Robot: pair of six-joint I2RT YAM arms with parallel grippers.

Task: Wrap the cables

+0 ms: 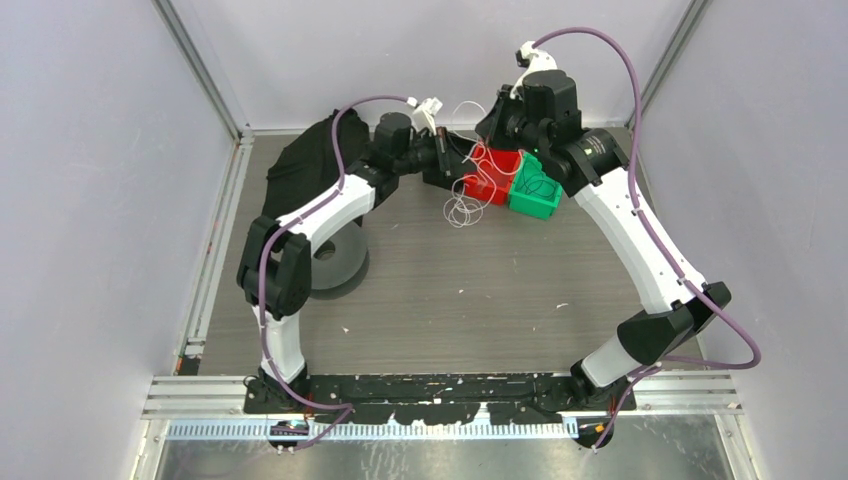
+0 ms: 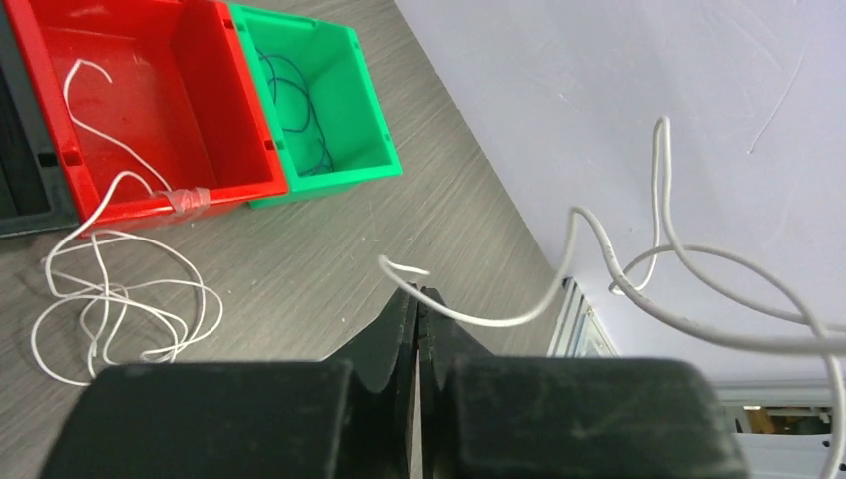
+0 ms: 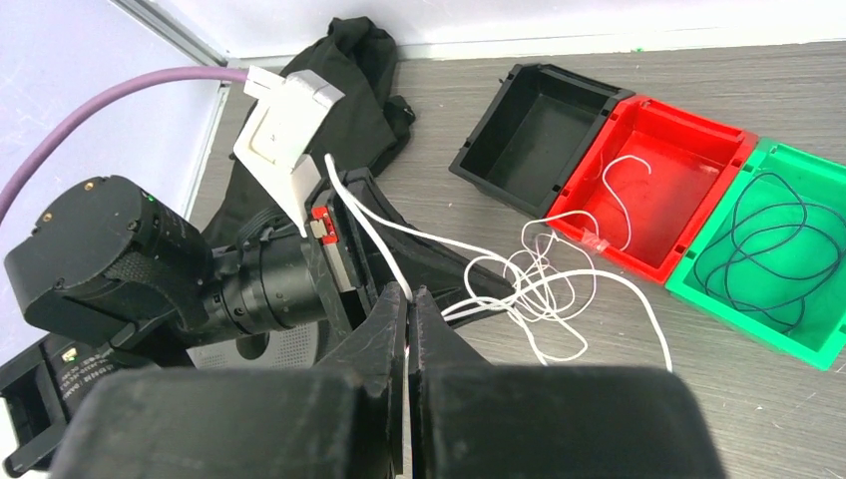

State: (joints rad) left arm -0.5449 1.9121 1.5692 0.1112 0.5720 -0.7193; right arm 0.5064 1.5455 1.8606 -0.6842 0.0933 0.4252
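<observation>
The left gripper (image 2: pixel 419 297) and right gripper (image 3: pixel 409 297) both have their fingers pressed together, but only the right pinches the cable. Its loops lie loose by the red bin (image 2: pixel 229 190) at the far edge of the table (image 1: pixel 480 290). Wrapping looks barely begun.

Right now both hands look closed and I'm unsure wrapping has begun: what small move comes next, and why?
Probably open the left hand and back it off, so it can take hold of the cable. Both are shut, but only the right is on the cable, the left near its free end, with loose curls hanging in the air and more cable looped by the red bin.
</observation>
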